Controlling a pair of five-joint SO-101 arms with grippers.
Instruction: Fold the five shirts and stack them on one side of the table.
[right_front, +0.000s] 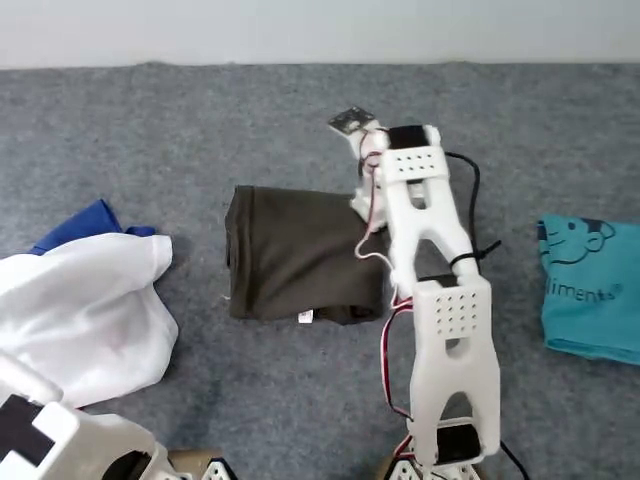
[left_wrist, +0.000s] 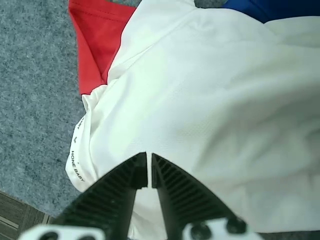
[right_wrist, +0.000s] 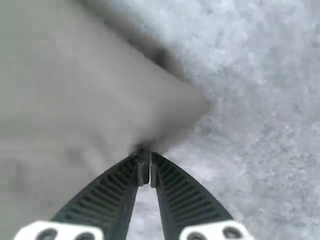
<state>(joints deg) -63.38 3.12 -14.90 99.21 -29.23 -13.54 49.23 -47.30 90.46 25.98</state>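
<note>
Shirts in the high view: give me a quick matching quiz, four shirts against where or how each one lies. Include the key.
Things:
1. dark olive shirt
2. white shirt
3. teal shirt
4. blue shirt

Places or states:
A. partly covered by another shirt
B. loose, crumpled heap on the left
C. folded, in the middle of the table
D. lying flat at the right edge

Pairs: 1-C, 2-B, 3-D, 4-A
</note>
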